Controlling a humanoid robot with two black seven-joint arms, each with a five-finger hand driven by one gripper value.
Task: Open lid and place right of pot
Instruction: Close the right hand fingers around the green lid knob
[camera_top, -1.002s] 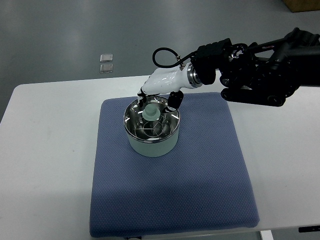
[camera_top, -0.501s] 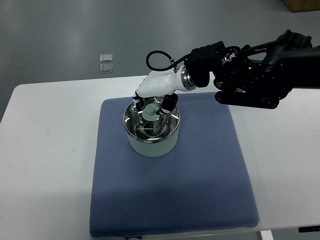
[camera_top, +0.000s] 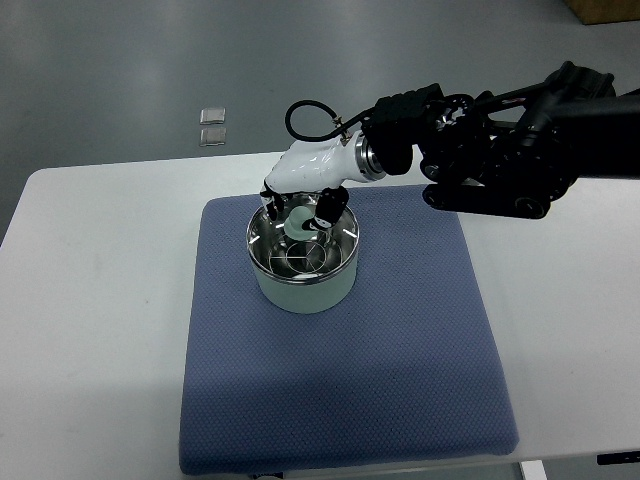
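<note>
Lid (camera_top: 303, 243): seated on the pot (camera_top: 302, 270), glass pane reflecting, pale green knob (camera_top: 300, 224) at centre. Not lifted as far as you can see; rim lines up all round.

Pot: pale green wall, stands on the far-left part of the blue mat (camera_top: 340, 340), upright.

Right robot hand (camera_top: 299, 212): your white shell is right over the knob, dark fingertips (camera_top: 325, 212) down on either side of it. They look still partly open around the knob, not yet gripping it. Arm comes in black from the right edge.

Left robot hand: not seen.

Progress, by my judgement: reach done, grasp not yet made. Lift, carry and set-down all remain. The mat to the right of the pot lies bare, so that is your landing spot.

Mat sits on the white worktop (camera_top: 90, 300). Two small clear squares (camera_top: 212, 126) lie on the floor beyond its far edge.
</note>
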